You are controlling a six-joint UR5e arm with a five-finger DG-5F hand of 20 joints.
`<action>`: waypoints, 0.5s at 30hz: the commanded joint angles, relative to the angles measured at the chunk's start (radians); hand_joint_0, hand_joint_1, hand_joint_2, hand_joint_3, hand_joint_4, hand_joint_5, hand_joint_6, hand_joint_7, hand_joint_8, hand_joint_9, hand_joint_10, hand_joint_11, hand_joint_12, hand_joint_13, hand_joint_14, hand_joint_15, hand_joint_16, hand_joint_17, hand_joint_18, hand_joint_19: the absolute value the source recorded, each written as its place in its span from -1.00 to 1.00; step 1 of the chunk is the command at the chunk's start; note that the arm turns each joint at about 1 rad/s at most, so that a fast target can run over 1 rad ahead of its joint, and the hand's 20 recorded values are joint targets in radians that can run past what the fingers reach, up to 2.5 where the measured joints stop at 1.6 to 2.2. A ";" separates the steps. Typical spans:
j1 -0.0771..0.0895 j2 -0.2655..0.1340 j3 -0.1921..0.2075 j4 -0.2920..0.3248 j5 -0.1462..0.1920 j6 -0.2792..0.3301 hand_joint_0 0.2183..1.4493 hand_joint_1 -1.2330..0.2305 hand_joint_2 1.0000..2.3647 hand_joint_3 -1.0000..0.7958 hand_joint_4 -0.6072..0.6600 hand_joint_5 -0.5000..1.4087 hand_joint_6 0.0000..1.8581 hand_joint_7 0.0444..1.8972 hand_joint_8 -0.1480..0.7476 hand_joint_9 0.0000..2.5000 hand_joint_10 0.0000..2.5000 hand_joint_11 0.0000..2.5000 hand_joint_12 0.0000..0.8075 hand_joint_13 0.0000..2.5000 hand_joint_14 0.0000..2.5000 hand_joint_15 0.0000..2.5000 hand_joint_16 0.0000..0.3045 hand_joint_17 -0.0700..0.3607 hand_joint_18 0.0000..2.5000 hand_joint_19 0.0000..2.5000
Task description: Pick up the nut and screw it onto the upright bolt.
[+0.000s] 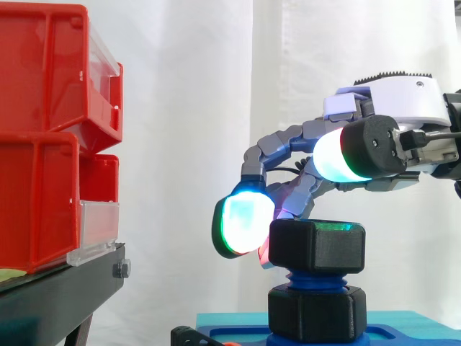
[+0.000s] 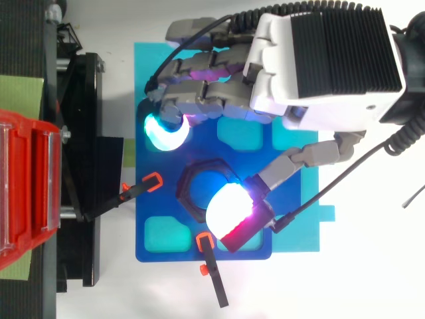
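A black hex nut (image 1: 317, 245) (image 2: 189, 189) sits on top of the blue threads of the upright bolt (image 1: 317, 280), above a second black hex piece (image 1: 317, 313) at the bolt's foot. My hand (image 1: 403, 108) (image 2: 325, 60) reaches in from the right and straddles the nut. One glowing fingertip pad (image 1: 241, 223) (image 2: 166, 133) hangs to the left of the nut at its height, with a gap showing from above. The thumb pad (image 1: 346, 155) (image 2: 229, 206) hovers over the nut's near edge, above its top face. Nothing is clamped between them.
The bolt stands in a blue fixture plate (image 2: 166, 246) on a teal mat (image 2: 143, 66), held by orange-tipped clamps (image 2: 153, 181) (image 2: 204, 242). Red bins (image 1: 43, 144) (image 2: 26, 186) on a black stand (image 1: 57, 295) rise close at the left.
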 commanded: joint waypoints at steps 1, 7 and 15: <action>0.006 0.001 0.000 0.001 0.003 -0.002 -0.58 0.15 -1.00 -0.44 0.31 -0.57 -0.46 -0.17 -0.07 -0.31 -1.00 -1.00 -0.21 -0.58 -1.00 -1.00 -0.75 -0.27 -0.81 -1.00; 0.026 0.001 0.000 0.001 0.020 -0.002 -0.59 0.15 -1.00 -0.44 0.31 -0.58 -0.46 -0.21 -0.07 -0.33 -1.00 -1.00 -0.20 -0.60 -1.00 -1.00 -0.73 -0.25 -0.83 -1.00; 0.041 0.001 0.000 -0.011 0.030 -0.002 -0.59 0.15 -1.00 -0.44 0.31 -0.57 -0.46 -0.13 -0.06 -0.32 -1.00 -1.00 -0.18 -0.60 -1.00 -1.00 -0.73 -0.25 -0.83 -1.00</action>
